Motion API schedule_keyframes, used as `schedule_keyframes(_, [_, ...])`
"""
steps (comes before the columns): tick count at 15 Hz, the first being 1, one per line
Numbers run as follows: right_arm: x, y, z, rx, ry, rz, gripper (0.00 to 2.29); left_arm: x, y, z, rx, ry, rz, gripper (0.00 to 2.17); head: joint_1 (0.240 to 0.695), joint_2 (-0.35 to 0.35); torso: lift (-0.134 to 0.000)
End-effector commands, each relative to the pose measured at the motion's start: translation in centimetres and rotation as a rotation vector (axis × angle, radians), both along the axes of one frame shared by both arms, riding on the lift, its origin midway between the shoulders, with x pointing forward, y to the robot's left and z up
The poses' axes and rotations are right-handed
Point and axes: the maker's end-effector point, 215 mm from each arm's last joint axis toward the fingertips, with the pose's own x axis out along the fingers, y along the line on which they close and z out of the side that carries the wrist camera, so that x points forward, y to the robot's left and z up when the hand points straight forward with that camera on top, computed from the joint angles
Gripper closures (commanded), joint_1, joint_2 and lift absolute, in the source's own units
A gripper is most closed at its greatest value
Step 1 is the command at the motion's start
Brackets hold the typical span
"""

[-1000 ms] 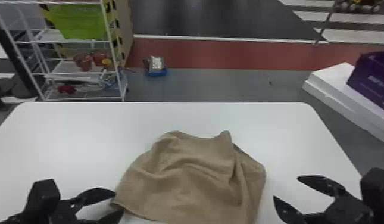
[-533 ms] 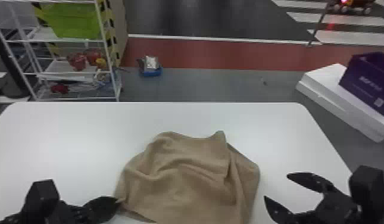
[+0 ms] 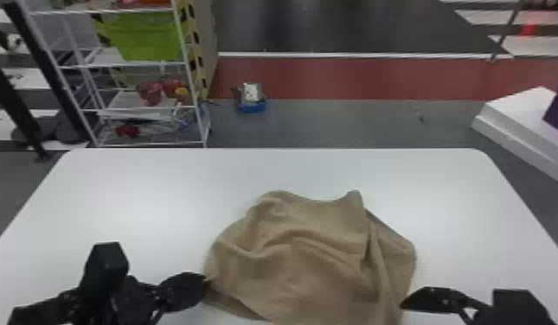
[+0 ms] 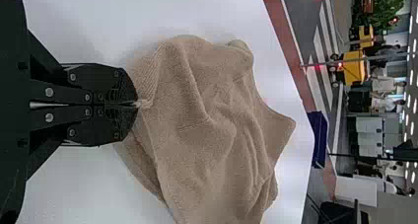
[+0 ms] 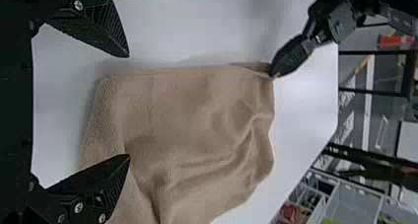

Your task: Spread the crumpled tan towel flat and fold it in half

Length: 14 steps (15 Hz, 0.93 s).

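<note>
The crumpled tan towel (image 3: 308,255) lies on the white table with ridges and folds across it. At its left edge my left gripper (image 3: 206,283) is shut on a bit of the cloth; in the left wrist view the gripper (image 4: 138,104) pinches that edge. My right gripper (image 3: 403,304) is beside the towel's near right part. In the right wrist view the same gripper (image 5: 129,105) stands wide open, one finger over the towel (image 5: 197,115) and the other over bare table.
The white table (image 3: 161,186) extends beyond the towel on both sides. Behind it stand a wire shelf (image 3: 130,103) with a green bin (image 3: 148,36), a small blue item (image 3: 251,98) on the floor, and a white box (image 3: 524,116) at the right.
My left gripper, open a second ago, has shut on the towel's left edge. The right gripper has shifted left, closer to the towel. The head view has changed slightly.
</note>
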Motion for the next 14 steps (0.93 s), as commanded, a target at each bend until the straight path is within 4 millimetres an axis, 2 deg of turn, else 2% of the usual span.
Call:
schedule_keyframes(1, [-1.1, 1.3, -2.2, -0.099, 0.036, 0.092, 0.21, 0.3, -0.2, 0.6, -0.005, -0.005, 0.005, 1.88, 0.695, 0.037, -0.123])
schedule_keyframes(5, [-0.9, 2.3, -4.9, -0.185, 0.058, 0.148, 0.28, 0.2, -0.2, 0.6, -0.009, 0.005, 0.011, 1.88, 0.695, 0.074, -0.123])
schedule_keyframes(9, [-0.5, 2.6, -5.5, -0.182, 0.066, 0.153, 0.41, 0.4, -0.4, 1.3, -0.010, -0.011, 0.008, 1.88, 0.695, 0.086, -0.123])
schedule_keyframes(12, [-0.4, 2.4, -5.4, -0.185, 0.065, 0.151, 0.70, 0.3, -0.4, 1.8, -0.010, -0.016, 0.008, 1.88, 0.695, 0.090, -0.123])
schedule_keyframes(13, [-0.4, 2.3, -5.5, -0.189, 0.064, 0.149, 0.91, 0.4, -0.4, 2.1, -0.010, -0.020, 0.008, 1.88, 0.695, 0.090, -0.123])
schedule_keyframes(14, [-0.3, 2.3, -5.5, -0.185, 0.064, 0.147, 0.97, 0.3, -0.4, 2.2, -0.010, -0.021, 0.006, 1.88, 0.695, 0.089, -0.123])
